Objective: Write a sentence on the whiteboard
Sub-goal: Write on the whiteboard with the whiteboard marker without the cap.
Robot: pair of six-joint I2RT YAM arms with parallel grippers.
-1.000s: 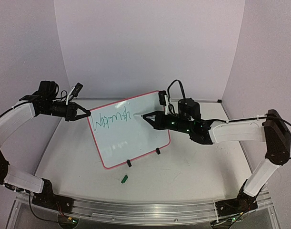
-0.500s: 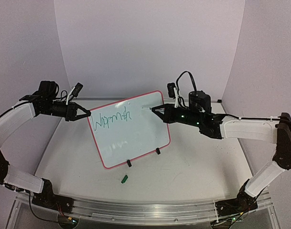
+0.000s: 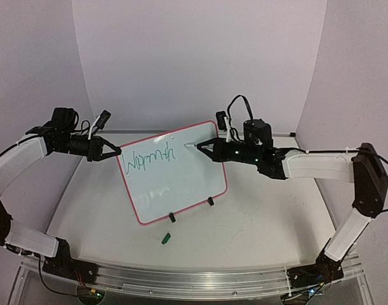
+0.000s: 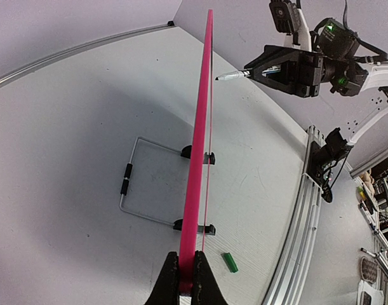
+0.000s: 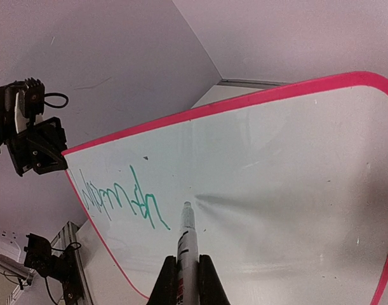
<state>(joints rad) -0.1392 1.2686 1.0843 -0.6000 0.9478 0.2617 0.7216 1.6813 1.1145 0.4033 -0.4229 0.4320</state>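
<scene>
I see the whiteboard (image 3: pixel 171 171) standing tilted near the middle of the table (image 3: pixel 263 216) on its two black clip feet (image 3: pixel 172 217). Its written face is turned toward the arm bases.

My left gripper (image 4: pixel 187 279) is closed tight on the pink frame at the board's left edge. My right gripper (image 3: pixel 205 148) is clamped on a marker (image 5: pixel 186 232), which points at the upper right part of the board. In the left wrist view the tip is just beside the white face with a thin gap, so it seems not to touch.

The sentence (image 5: pixel 120 200) is only one green word along the upper left, and the tip is just to the right of its last letter.

From above, the right gripper covers part of the board's right edge.

Behind the board a thin wire stand (image 4: pixel 133 184) lies flat on the table and meets the clips. A small green cap (image 3: pixel 166 239) lies in front of the board, near its lower edge and well apart from both grippers.
</scene>
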